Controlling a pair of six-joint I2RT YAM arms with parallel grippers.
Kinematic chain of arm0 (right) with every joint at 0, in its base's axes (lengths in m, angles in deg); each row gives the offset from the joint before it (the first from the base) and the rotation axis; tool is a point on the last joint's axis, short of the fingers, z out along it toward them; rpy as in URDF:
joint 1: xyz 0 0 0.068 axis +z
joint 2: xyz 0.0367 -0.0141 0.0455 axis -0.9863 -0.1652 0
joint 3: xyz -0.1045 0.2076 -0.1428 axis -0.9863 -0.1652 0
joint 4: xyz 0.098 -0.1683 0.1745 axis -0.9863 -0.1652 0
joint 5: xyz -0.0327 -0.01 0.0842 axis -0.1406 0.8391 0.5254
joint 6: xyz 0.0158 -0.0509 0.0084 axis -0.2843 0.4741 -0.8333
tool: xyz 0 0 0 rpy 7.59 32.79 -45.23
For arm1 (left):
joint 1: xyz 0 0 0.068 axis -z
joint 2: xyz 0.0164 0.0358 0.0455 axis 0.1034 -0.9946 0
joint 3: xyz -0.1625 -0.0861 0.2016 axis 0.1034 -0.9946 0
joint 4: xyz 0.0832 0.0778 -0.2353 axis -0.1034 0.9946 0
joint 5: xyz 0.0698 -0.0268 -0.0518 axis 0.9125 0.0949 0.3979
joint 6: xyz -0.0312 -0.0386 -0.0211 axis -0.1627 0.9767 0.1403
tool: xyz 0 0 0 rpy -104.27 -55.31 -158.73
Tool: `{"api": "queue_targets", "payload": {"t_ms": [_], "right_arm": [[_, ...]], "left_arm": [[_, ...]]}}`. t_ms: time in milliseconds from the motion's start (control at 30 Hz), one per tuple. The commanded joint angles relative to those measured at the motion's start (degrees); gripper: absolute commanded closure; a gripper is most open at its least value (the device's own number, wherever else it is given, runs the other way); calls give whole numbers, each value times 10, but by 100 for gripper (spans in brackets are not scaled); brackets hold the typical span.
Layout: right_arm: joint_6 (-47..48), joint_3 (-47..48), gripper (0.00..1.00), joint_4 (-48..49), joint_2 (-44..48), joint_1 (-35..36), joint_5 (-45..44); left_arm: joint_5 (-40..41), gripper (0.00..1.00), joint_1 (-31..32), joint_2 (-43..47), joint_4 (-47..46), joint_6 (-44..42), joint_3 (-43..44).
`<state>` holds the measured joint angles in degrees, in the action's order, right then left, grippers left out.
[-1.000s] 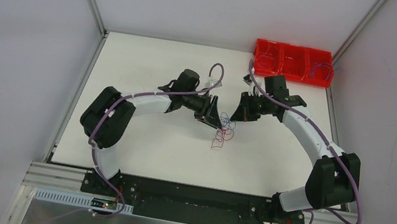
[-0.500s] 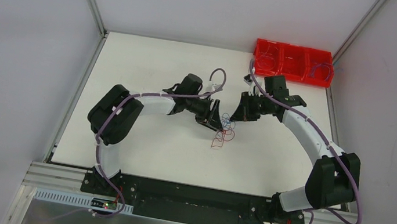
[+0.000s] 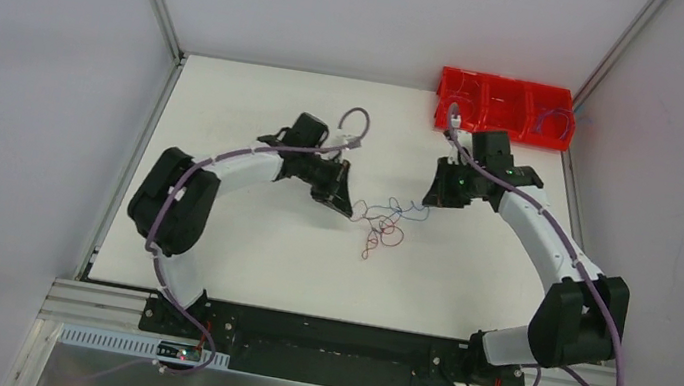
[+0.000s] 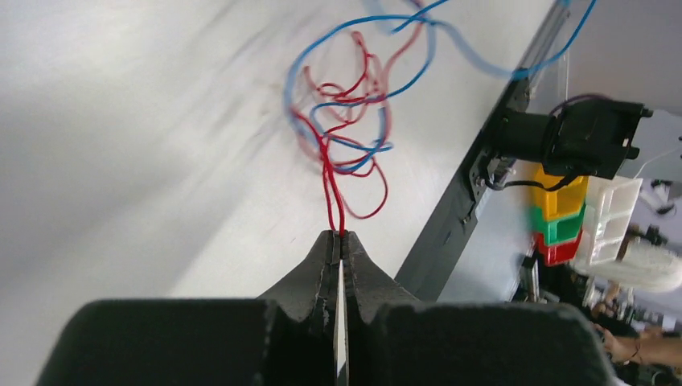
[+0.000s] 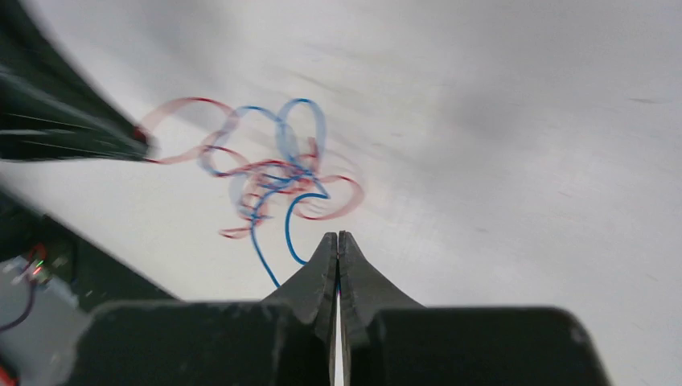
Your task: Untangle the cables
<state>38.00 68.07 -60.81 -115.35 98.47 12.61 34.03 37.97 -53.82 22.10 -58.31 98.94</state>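
The cables are thin red and blue wires, stretched as a loose tangle across the white table between my two grippers. My left gripper is shut on two red strands that run up from its tips into the tangle. My right gripper is shut too. A blue strand curves in behind its left finger and shows between the jaws. In the right wrist view the tangle lies ahead, blurred, with the left gripper's fingers at its far left end.
A red compartment tray holding coiled wires stands at the back right corner, just behind the right arm. Grey walls enclose the table on three sides. The black rail with the arm bases runs along the near edge.
The left gripper has shut on the red strands and drawn back to the left. The right gripper has pulled away to the right. The bunched tangle is now stretched out between them.
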Motion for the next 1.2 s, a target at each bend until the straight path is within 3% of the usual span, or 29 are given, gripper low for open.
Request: {"api": "queue_targets", "payload": {"t_ms": [0, 300, 433, 567, 667, 900, 1033, 1167], "right_arm": [[53, -1, 100, -44, 48, -71, -151], [150, -32, 100, -125, 116, -174, -210], [182, -41, 100, -155, 134, -221, -192], [179, -15, 100, -207, 119, -230, -6], [144, 5, 78, -197, 94, -202, 70], [100, 18, 30, -92, 82, -147, 151], [75, -6, 17, -21, 98, -105, 164], [57, -49, 14, 90, 130, -33, 159]], "left_arm": [[12, 100, -121, 88, 155, -87, -29], [116, 100, -356, 59, 329, -231, -25], [146, 100, -409, 22, 358, -291, -12], [50, 100, -399, -4, 375, -280, 20], [-8, 100, -344, -5, 375, -254, 54], [-142, 100, -169, 30, 366, -140, 170], [-168, 100, -136, 84, 346, -119, 186], [-188, 100, -130, 89, 336, -59, 202]]}}
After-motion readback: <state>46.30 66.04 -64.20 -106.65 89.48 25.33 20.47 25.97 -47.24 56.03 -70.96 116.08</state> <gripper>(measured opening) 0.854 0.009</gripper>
